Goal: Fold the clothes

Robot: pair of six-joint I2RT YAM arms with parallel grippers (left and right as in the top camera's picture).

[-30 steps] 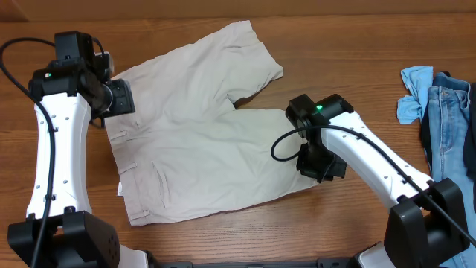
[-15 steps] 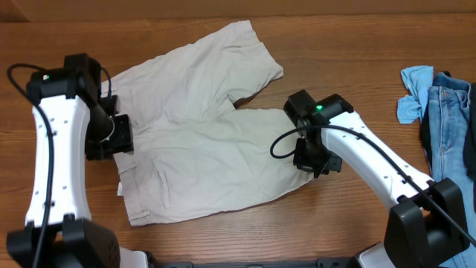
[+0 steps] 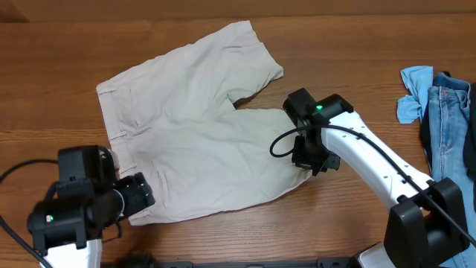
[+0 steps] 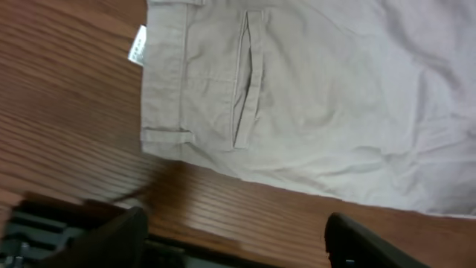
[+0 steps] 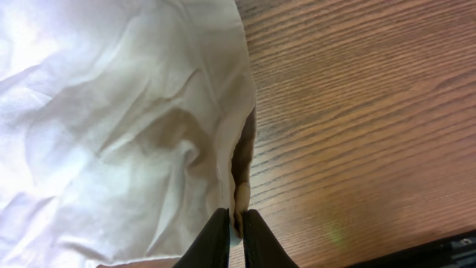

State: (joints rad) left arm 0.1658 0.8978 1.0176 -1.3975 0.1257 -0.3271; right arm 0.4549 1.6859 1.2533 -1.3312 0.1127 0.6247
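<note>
Status: left gripper (image 4: 236, 227) spread wide, empty, over bare surface (image 4: 67, 149) just off the waistband corner of the shorts (image 3: 193, 126). Right gripper (image 5: 236, 223) pinching the leg hem. Shorts lie flat, centre-left; jeans (image 3: 450, 126) heaped at far right edge.

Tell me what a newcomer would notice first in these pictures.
The pair of cream cotton shorts sprawls flat across the middle of the wooden table. The right gripper is pinched shut on a leg hem at the shorts' right edge, while the left gripper hangs open by the waistband corner nearest the robot. Blue denim jeans sit heaped at the far right edge.
</note>
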